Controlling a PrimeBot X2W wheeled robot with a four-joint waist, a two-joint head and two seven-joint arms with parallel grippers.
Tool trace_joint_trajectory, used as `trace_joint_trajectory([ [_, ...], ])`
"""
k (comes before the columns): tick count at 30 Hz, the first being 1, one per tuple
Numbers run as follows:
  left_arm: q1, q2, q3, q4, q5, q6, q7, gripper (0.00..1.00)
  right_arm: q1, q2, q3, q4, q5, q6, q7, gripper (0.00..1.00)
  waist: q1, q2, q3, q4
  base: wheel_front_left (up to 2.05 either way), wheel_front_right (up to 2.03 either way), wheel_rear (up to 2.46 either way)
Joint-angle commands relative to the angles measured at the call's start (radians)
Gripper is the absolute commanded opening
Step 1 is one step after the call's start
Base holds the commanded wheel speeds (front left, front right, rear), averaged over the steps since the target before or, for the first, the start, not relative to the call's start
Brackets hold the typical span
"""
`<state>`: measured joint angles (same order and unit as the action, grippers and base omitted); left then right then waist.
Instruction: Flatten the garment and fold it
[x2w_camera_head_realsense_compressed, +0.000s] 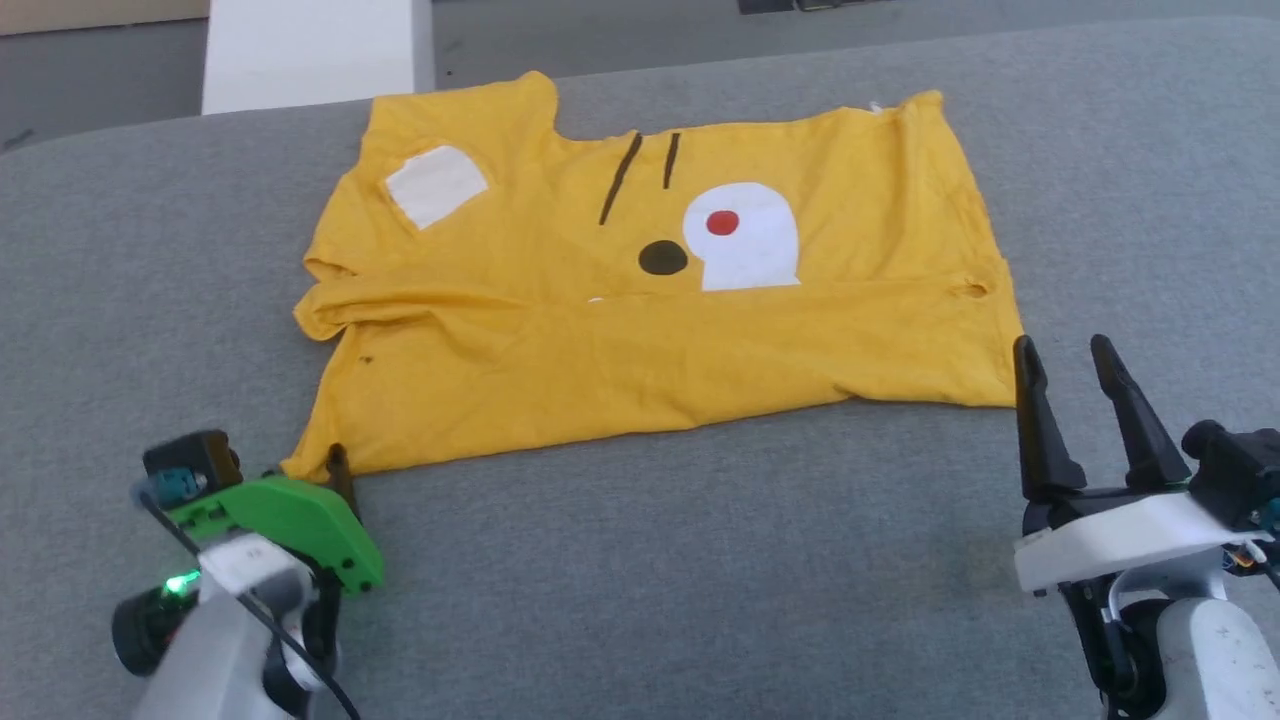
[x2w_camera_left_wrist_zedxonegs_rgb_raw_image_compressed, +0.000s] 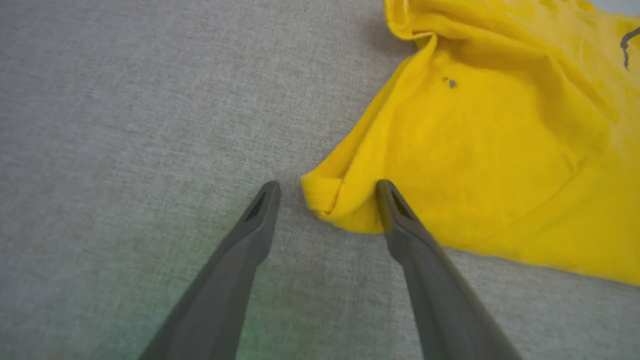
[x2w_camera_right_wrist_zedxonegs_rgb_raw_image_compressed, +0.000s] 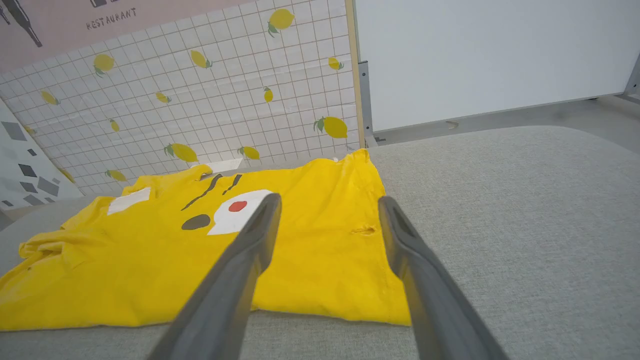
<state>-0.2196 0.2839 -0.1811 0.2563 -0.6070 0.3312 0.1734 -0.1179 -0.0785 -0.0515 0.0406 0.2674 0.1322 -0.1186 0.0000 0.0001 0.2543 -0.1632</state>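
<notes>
A wide grey fabric-covered surface (x2w_camera_head_realsense_compressed: 640, 560) spreads before the robot, with a white grid backdrop printed with lemons (x2w_camera_right_wrist_zedxonegs_rgb_raw_image_compressed: 200, 115) and a plain white wall panel (x2w_camera_right_wrist_zedxonegs_rgb_raw_image_compressed: 475, 55) standing beyond its far edge. The garment (x2w_camera_head_realsense_compressed: 600, 340) lies spread across the middle of the surface, print side up, its near part doubled over so the fold cuts off the bottom of the white face patch. The left gripper (x2w_camera_left_wrist_zedxonegs_rgb_raw_image_compressed: 327, 187) stands open with the shirt's near left corner between its fingertips, unclamped, while the right gripper (x2w_camera_head_realsense_compressed: 1062, 350) is also spread open, just beside the near right corner.
</notes>
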Motion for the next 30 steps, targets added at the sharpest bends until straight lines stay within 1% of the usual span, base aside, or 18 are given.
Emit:
trace_joint_trajectory([
  [1, -0.018, 0.013, -0.005, 0.021, -0.005, 0.011, 0.033, 1.00, 0.002, 0.004, 0.004, 0.005, -0.007, -0.002, -0.011, 1.00, 0.0000, -0.0001, 0.006, -0.014, 0.00, 0.00, 0.00],
  [2, -0.023, 0.014, -0.004, 0.030, -0.015, 0.014, 0.062, 1.00, -0.001, 0.004, 0.007, 0.008, -0.009, -0.002, -0.013, 1.00, 0.0000, -0.0001, 0.007, -0.020, 0.00, 0.00, 0.00],
  [4, -0.026, 0.018, -0.013, 0.043, -0.038, 0.001, 0.118, 1.00, -0.006, 0.006, 0.009, 0.013, -0.012, -0.002, -0.013, 1.00, 0.0000, -0.0001, 0.009, -0.027, 0.00, 0.00, 0.00],
  [5, -0.026, 0.024, -0.020, 0.045, -0.041, -0.005, 0.141, 0.48, -0.007, 0.006, 0.006, 0.016, -0.017, -0.002, -0.010, 1.00, 0.0000, -0.0001, 0.010, -0.030, 0.00, 0.00, 0.00],
  [6, -0.025, 0.029, -0.026, 0.045, -0.045, -0.011, 0.158, 0.00, -0.010, 0.007, -0.001, 0.021, -0.025, -0.002, -0.005, 1.00, 0.0000, -0.0001, 0.011, -0.032, 0.00, 0.00, 0.00],
  [10, -0.014, 0.029, -0.037, 0.024, -0.058, -0.026, 0.181, 0.00, -0.034, 0.014, -0.052, 0.049, -0.043, -0.002, 0.037, 1.00, 0.0000, -0.0001, 0.011, -0.029, 0.00, 0.00, 0.00],
  [13, -0.010, 0.028, -0.043, 0.009, -0.058, -0.032, 0.175, 0.00, -0.073, 0.019, -0.091, 0.090, -0.046, -0.002, 0.116, 1.00, 0.0000, -0.0001, 0.012, -0.019, 0.00, 0.00, 0.00],
  [15, -0.012, 0.026, -0.050, 0.002, -0.056, -0.040, 0.171, 0.00, -0.108, 0.023, -0.121, 0.130, -0.045, -0.002, 0.201, 1.00, 0.0000, -0.0001, 0.014, -0.009, 0.00, 0.00, 0.00],
  [21, -0.028, 0.026, -0.066, -0.011, -0.047, -0.054, 0.160, 0.00, -0.232, 0.027, -0.210, 0.243, -0.069, -0.002, 0.514, 1.00, 0.0000, -0.0001, 0.027, 0.022, 0.00, 0.00, 0.00],
  [25, -0.043, 0.029, -0.073, -0.013, -0.043, -0.062, 0.154, 0.00, -0.296, 0.028, -0.235, 0.302, -0.130, -0.002, 0.724, 1.00, 0.0000, -0.0001, 0.044, 0.037, 0.00, 0.00, 0.00],
  [29, -0.050, 0.026, -0.080, -0.014, -0.041, -0.075, 0.137, 0.00, -0.318, 0.028, -0.256, 0.322, -0.187, -0.002, 0.889, 1.00, 0.0000, -0.0001, 0.054, 0.048, 0.00, 0.00, 0.00],
  [30, -0.051, 0.024, -0.082, -0.012, -0.041, -0.078, 0.132, 0.00, -0.321, 0.028, -0.258, 0.320, -0.188, -0.002, 0.923, 0.94, 0.0000, -0.0001, 0.055, 0.050, 0.00, 0.00, 0.00],
])
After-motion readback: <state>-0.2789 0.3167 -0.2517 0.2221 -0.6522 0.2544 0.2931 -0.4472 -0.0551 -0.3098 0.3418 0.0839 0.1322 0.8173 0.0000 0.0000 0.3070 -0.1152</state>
